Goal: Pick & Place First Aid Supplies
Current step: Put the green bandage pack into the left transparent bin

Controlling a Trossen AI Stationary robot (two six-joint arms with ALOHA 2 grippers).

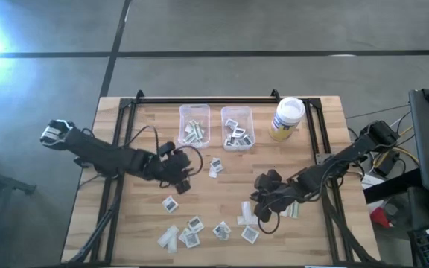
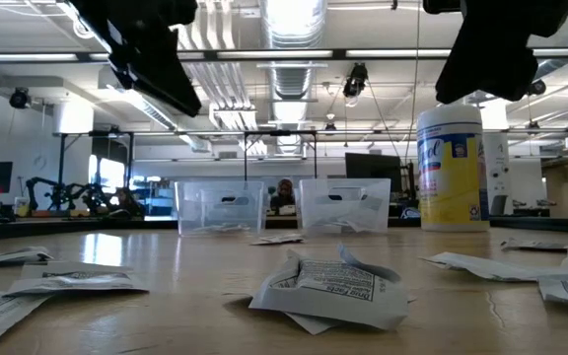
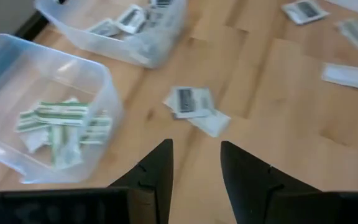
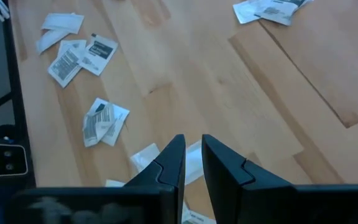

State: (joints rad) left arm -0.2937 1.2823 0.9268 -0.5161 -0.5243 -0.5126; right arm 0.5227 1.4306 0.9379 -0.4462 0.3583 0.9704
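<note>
Left hand (image 1: pixel 182 176) hangs over the middle of the wooden tabletop (image 1: pixel 326 223), its fingers (image 3: pixel 157 168) parted and holding nothing. Just ahead of it lie two overlapping packets (image 3: pixel 194 107), a printed square one atop a plain one, apart from the fingertips. Right hand (image 1: pixel 263 202) hovers lower right of centre, fingers (image 4: pixel 173 163) a narrow gap apart and nothing between them; pale packets (image 4: pixel 143 155) lie directly beneath it, with more loose packets (image 1: pixel 192 231) scattered along the near edge.

Two clear bins stand side by side at the far edge. The left bin (image 1: pixel 194 112) holds long, narrow strips with green print (image 3: pixel 55 127). The right bin (image 1: pixel 237 112) holds square white packets with dark print (image 1: pixel 236 135). A yellow, white-lidded jar (image 1: pixel 287 119) stands just right of the bins.
</note>
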